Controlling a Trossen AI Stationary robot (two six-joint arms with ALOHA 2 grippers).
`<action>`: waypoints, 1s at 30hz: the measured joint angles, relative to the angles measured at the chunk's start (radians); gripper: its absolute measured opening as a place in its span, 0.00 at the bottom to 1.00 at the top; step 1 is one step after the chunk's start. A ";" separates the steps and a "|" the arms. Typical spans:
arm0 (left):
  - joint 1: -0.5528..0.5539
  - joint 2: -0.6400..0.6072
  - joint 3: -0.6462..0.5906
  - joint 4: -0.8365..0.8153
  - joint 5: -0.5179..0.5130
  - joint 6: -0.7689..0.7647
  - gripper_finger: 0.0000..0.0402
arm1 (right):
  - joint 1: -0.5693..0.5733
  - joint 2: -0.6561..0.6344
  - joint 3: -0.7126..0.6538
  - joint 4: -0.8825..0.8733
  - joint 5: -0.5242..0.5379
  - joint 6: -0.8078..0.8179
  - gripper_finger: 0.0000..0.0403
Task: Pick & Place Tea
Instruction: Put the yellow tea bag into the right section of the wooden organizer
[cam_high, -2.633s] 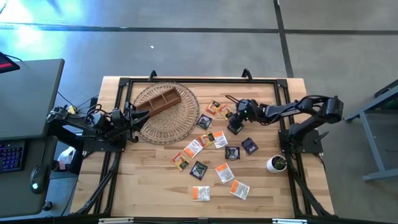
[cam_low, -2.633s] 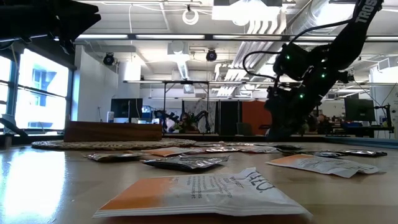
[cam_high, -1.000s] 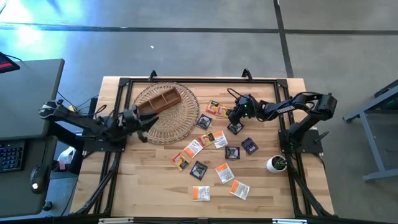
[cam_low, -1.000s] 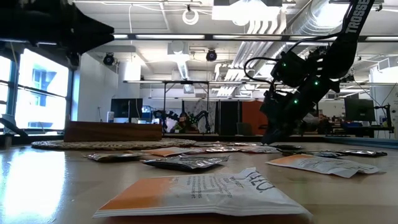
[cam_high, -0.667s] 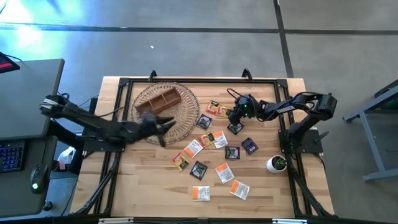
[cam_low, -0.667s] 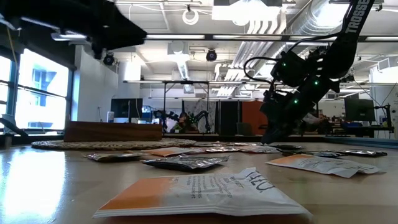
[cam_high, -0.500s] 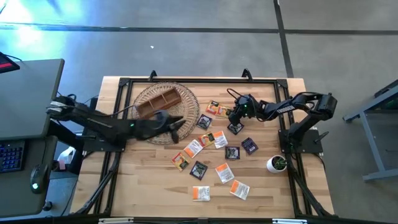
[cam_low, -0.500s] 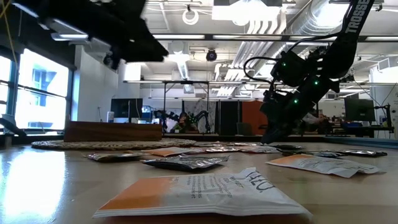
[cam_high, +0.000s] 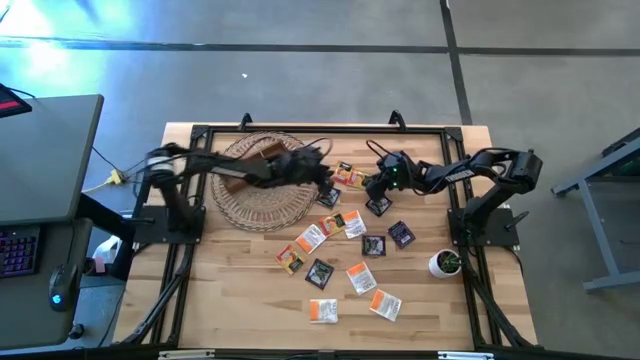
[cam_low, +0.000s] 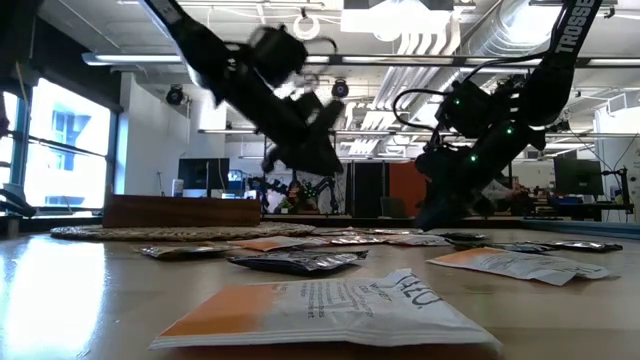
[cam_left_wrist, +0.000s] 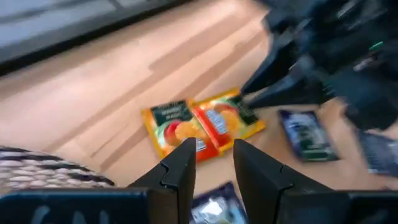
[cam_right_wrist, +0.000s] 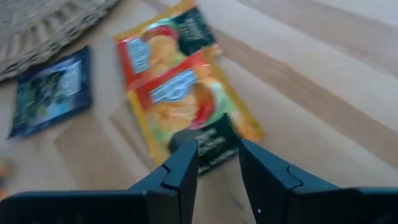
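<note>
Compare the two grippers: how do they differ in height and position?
The left gripper hangs well above the table; the right gripper is low, near it. The left gripper is at the edge of the woven mat; the right gripper is off the mat, on the other side of the orange sachets. Both are open and hold nothing.

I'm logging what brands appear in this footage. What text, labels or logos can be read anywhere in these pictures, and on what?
"TROSSEN", partly cut off at the frame edge, runs white along the right arm in the low view.
The nearest white-and-orange sachet carries large grey letters and lines of small print, all too slanted to read.
The orange sachets in the wrist views have labels too blurred to read.
The dark sachet is also unreadable.
</note>
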 joint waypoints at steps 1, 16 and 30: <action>0.008 0.038 0.028 -0.007 0.009 -0.006 0.27 | 0.000 0.000 0.000 -0.003 0.000 0.015 0.28; 0.016 0.267 0.360 -0.260 -0.074 0.080 0.27 | 0.000 -0.003 0.002 -0.056 -0.012 0.195 0.28; 0.011 0.269 0.359 -0.262 -0.040 0.053 0.27 | 0.002 -0.002 0.000 -0.034 -0.024 0.276 0.28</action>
